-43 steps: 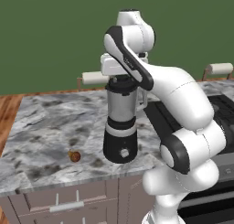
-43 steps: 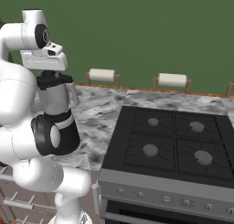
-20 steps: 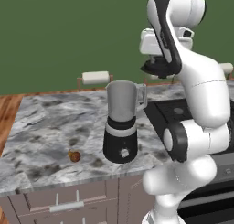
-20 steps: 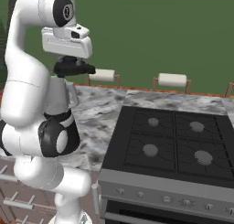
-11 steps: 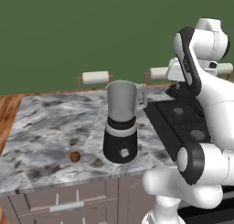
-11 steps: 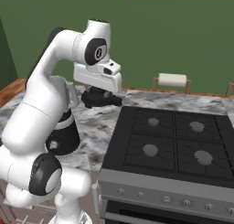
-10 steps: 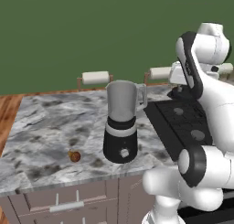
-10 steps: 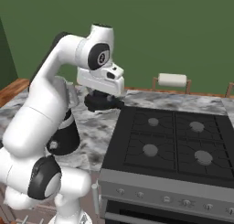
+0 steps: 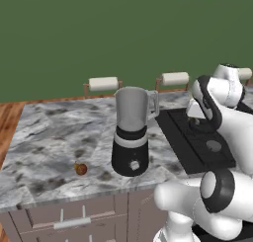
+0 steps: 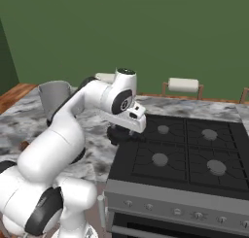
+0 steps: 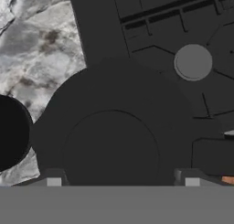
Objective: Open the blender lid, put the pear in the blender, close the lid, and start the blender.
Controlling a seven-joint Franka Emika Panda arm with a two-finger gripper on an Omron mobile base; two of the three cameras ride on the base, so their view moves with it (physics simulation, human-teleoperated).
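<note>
Round black blender lid sits clamped between the two-finger gripper's dark tips, low over the black stove's near-left edge.

Flat, even rendered light, moderately bright, no glare. The blender casts no visible shadow on the table beside its base. Edges look pixelated; the hand view is dim and soft.
</note>
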